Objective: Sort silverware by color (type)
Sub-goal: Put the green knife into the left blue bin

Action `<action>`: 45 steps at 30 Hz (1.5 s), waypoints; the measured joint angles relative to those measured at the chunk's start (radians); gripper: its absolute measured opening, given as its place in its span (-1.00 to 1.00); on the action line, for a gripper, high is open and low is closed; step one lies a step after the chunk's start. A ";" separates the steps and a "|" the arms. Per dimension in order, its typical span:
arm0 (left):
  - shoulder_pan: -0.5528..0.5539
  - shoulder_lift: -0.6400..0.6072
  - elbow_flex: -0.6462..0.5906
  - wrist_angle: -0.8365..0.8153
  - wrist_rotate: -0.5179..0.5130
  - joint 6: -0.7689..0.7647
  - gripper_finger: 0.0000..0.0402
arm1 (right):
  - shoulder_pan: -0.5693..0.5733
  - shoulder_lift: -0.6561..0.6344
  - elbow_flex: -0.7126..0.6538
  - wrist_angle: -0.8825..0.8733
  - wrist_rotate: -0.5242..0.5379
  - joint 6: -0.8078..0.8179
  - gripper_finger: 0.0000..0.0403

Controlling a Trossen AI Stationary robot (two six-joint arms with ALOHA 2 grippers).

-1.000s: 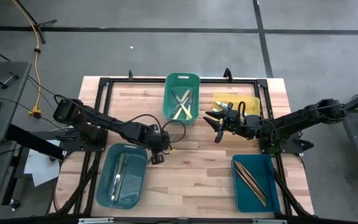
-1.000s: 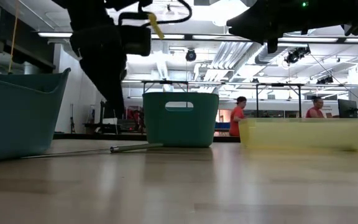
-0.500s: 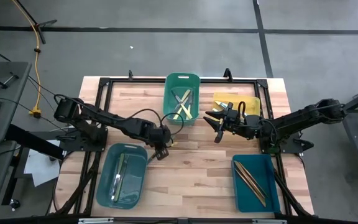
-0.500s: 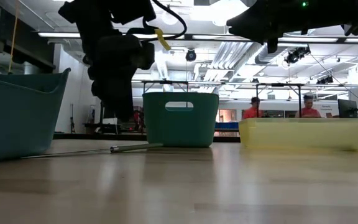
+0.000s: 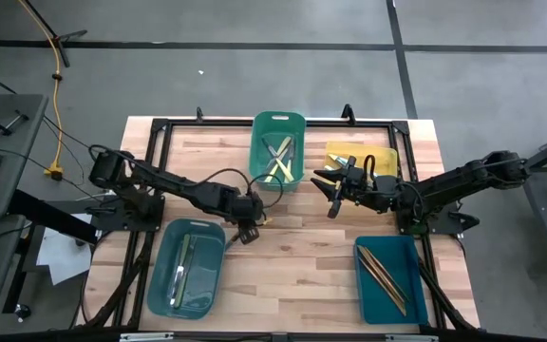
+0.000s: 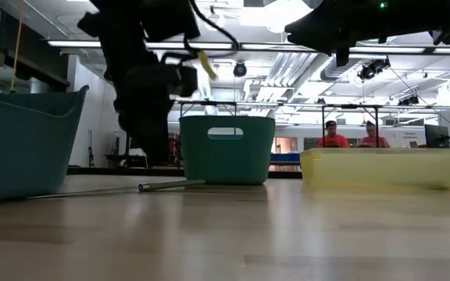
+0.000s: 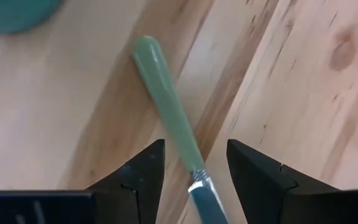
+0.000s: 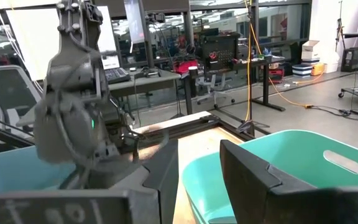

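Left gripper [image 5: 246, 220] hangs over a utensil [image 7: 166, 115] on the table [image 5: 292, 256], between two bins [image 5: 278, 147] [image 5: 186, 266]; right gripper [image 5: 327, 193] hovers beside a third [image 5: 361, 161].

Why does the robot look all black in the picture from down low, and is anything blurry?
In the low view the arms are backlit by the bright ceiling lights, so they show as dark shapes, and the table up close is blurry. In the left wrist view the green-handled knife is soft, lying between the open jaws. The high view is evenly lit.
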 joint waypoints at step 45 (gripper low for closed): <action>-0.003 0.125 0.006 -0.071 0.002 0.001 -0.83 | 0.000 0.000 0.000 -0.003 -0.004 0.008 -0.43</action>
